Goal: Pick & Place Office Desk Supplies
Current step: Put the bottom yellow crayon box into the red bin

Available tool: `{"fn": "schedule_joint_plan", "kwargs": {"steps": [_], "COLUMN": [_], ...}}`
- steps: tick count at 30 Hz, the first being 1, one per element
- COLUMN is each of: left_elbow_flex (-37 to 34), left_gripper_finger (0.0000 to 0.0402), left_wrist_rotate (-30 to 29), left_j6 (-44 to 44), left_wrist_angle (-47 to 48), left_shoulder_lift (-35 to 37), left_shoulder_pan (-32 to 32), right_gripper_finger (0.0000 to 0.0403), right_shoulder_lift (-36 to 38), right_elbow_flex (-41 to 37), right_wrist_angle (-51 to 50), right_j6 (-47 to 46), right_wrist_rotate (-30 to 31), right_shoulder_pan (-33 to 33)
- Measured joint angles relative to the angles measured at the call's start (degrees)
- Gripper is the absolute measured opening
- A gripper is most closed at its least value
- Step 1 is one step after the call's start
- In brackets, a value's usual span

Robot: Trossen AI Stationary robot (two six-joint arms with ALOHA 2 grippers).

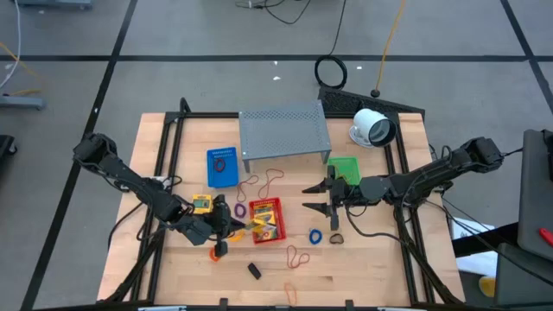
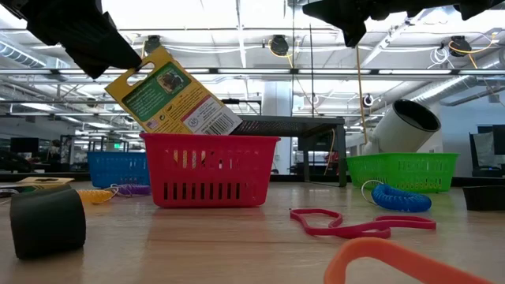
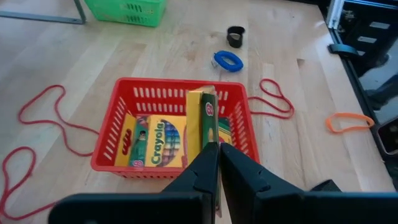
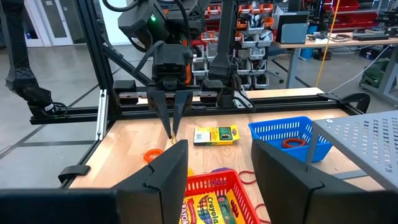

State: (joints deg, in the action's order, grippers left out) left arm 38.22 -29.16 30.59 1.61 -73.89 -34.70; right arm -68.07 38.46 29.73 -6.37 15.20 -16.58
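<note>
My left gripper (image 1: 226, 223) is shut on a yellow crayon packet (image 2: 177, 99) with a green label, held over the red basket (image 1: 266, 220). In the left wrist view the packet (image 3: 209, 121) shows edge-on above other crayon packets (image 3: 163, 143) lying in the basket. A further packet (image 1: 201, 204) lies flat on the table beside the left gripper. My right gripper (image 1: 328, 197) hovers open to the right of the red basket, touching nothing. Rubber bands lie about: red (image 1: 273, 179), red (image 1: 298, 256), orange (image 1: 216, 253), and a blue coil (image 1: 316, 235). My left gripper pinches the packet between its two fingers at the hanger-tab end (image 2: 150, 63), coming slanting down from the table's left. The packet is lifted clear and tilted. Its lower end (image 2: 225, 126) hangs just at the red basket's rim (image 2: 209, 140).
A blue basket (image 1: 223, 166), the grey perforated shelf (image 1: 285, 130), a green basket (image 1: 344, 168) and the white round device (image 1: 373, 128) stand toward the far side. A black clip piece (image 1: 255, 270) and a dark loop (image 1: 335, 238) lie toward the near edge.
</note>
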Motion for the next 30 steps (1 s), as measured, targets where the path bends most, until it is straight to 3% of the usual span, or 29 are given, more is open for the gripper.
{"fn": "schedule_joint_plan", "kwargs": {"steps": [30], "left_elbow_flex": [0.0], "left_gripper_finger": [0.0027], "left_wrist_rotate": [5.4], "left_j6": [-3.9], "left_wrist_angle": [-3.6], "left_shoulder_lift": [0.0], "left_shoulder_pan": [0.5], "right_gripper_finger": [0.0166], "right_shoulder_lift": [0.0], "right_elbow_flex": [0.0], "right_wrist_angle": [0.0], "right_j6": [0.0], "right_wrist_rotate": [0.0], "right_shoulder_pan": [0.0]}}
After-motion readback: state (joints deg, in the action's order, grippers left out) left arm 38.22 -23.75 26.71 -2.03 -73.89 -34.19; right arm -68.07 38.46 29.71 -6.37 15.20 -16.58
